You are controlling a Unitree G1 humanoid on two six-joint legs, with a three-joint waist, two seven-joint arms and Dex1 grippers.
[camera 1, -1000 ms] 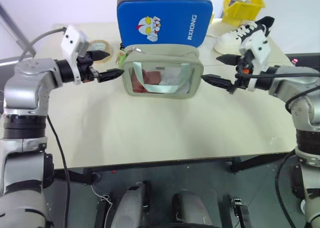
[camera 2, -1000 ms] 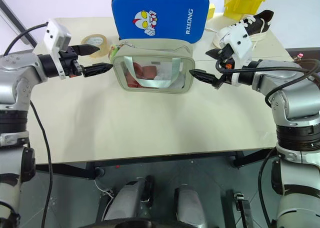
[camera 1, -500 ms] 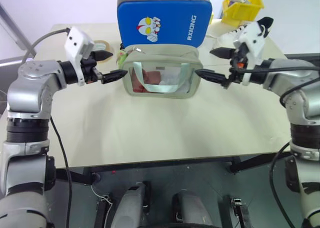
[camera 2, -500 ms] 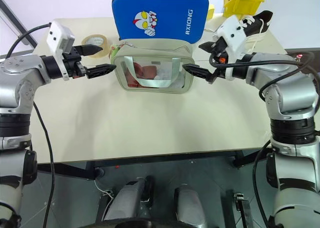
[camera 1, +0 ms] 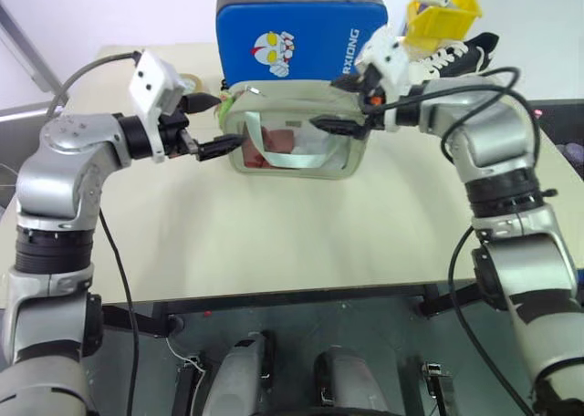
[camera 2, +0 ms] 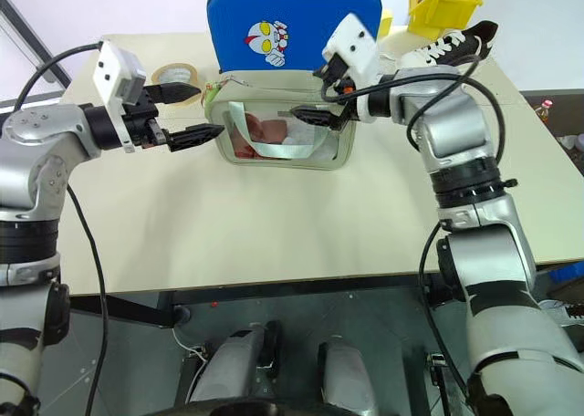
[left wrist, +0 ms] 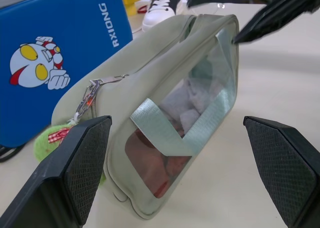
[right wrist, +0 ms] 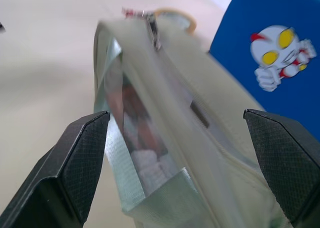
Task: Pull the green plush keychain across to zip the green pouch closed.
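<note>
Left wrist view has the small fuzzy green plush keychain (left wrist: 50, 143) untouched at the pale sage-green soft pouch's (left wrist: 150, 88) near end, zip unpulled, left gripper (camera 1: 212, 122) and right gripper (camera 1: 330, 102) both wide-jawed, holding nothing.

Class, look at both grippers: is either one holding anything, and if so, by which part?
Nothing is held. The left gripper and the right gripper are both open, at either end of the green pouch.

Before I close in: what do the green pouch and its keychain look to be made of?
The green pouch: soft matte fabric, likely canvas or nylon, judging by its sagging top edge; the front window is clear glossy plastic, reflective with contents visible through it. The green plush keychain: fuzzy pile, apparently synthetic plush, hung on a shiny metal clasp.
</note>
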